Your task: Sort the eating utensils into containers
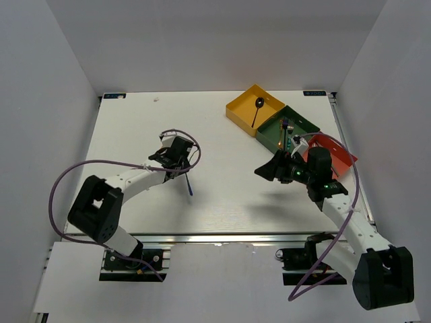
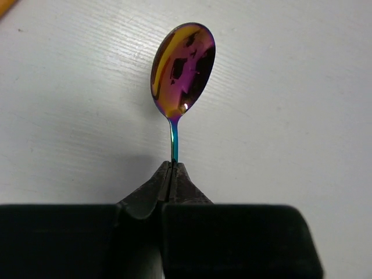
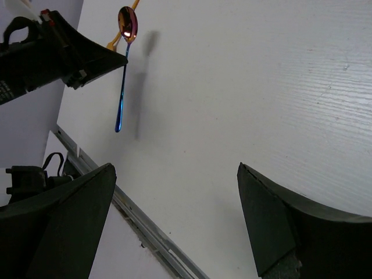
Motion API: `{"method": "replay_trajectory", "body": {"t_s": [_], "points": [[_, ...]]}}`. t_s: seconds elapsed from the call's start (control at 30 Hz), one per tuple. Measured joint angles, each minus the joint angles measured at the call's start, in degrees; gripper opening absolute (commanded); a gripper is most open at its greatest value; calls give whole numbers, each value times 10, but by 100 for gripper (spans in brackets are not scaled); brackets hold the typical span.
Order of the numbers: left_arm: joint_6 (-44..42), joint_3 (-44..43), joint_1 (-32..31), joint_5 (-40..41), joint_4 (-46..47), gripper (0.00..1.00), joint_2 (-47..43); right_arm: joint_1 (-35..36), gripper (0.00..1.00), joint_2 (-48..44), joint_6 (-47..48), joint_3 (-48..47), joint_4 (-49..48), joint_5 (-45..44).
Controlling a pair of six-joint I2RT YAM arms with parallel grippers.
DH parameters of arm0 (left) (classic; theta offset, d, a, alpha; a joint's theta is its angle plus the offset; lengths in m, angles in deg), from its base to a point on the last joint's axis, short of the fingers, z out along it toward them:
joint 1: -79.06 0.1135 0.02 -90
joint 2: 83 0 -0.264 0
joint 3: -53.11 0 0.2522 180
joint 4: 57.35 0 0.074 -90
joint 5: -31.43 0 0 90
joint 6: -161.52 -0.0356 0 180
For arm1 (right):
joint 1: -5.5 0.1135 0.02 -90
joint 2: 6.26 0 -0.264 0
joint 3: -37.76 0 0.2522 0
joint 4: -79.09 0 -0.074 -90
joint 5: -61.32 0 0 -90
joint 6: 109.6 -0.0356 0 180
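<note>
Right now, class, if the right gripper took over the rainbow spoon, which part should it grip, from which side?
Probably the free blue handle of the rainbow spoon: the left gripper is shut on the neck just below the bowl, leaving the long handle clear. Come from the robot's right, with the open right gripper closing across the thin handle.

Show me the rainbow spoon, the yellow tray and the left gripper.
rainbow spoon [image 2: 183, 70], left wrist view, on its bowl.
yellow tray [image 1: 244, 106], top external view, on its bare floor.
left gripper [image 2: 172, 165], left wrist view, between the fingertips shut on the handle.
</note>
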Motion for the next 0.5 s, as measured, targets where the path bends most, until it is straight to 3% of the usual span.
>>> {"method": "replay_trajectory", "body": {"t_s": [0.2,0.5], "points": [[-8,0,-7,-4,0,0,-31,44,89,73,-31,11,-65,0],[4,-3,-37,-14,10,1,-66,226,89,146,-98,18,-201,-83]]}}
